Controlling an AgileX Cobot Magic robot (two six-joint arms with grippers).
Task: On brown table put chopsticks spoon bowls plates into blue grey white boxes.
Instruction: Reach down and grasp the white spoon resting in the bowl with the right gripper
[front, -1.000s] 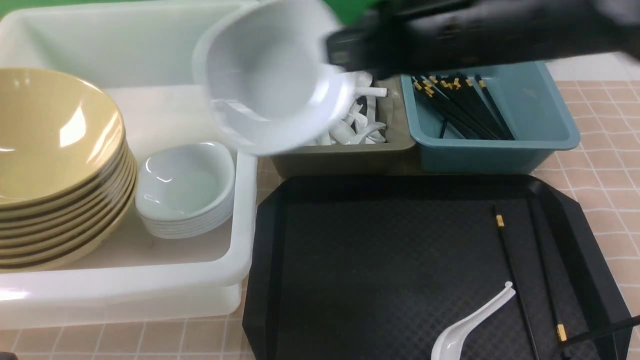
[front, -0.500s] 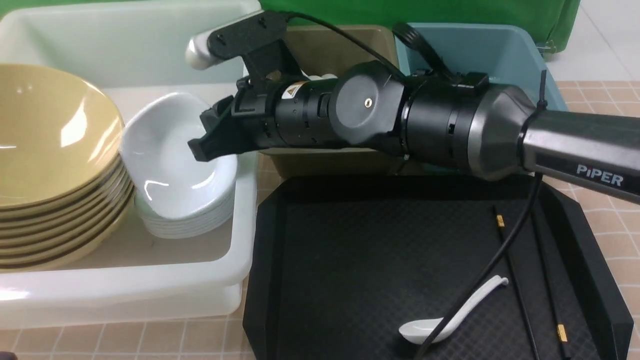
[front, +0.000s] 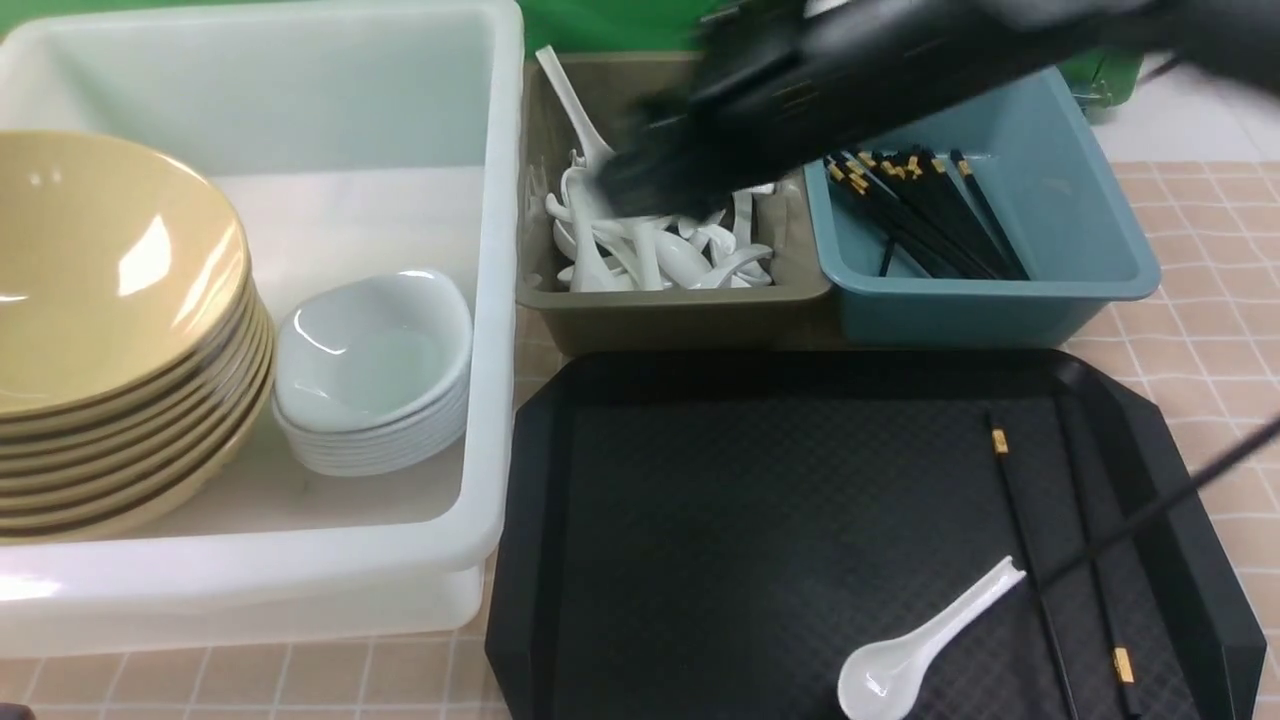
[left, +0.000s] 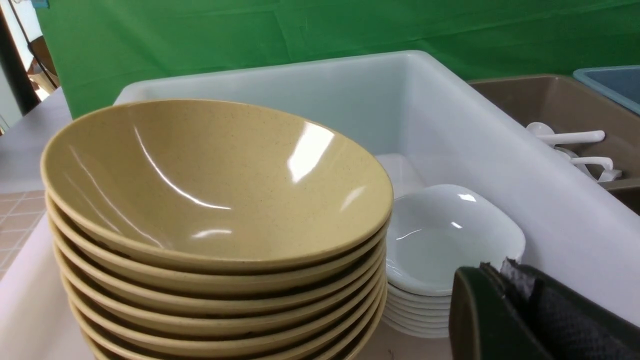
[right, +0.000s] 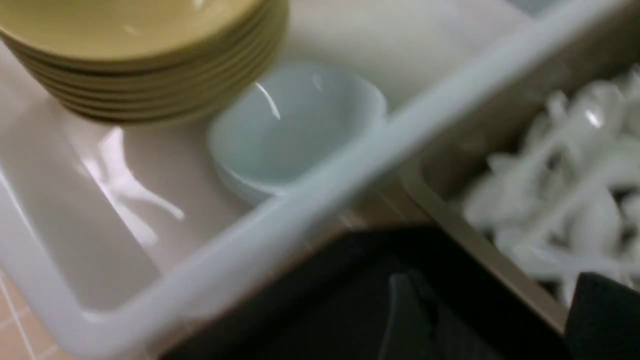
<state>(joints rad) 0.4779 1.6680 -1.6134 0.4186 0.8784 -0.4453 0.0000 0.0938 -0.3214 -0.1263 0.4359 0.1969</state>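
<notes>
End effector (right: 495, 315) above grey box (front: 690, 315).

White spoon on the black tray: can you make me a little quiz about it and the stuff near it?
1. True or false: the white spoon lies inside the teal-blue bin.
2. Fill in: the chopsticks on the black tray have ____ bands.
3. Which bin holds lots of spoons: A, olive-grey; B, teal-blue; C, translucent white?

Key: 1 false; 2 gold; 3 A.
</notes>
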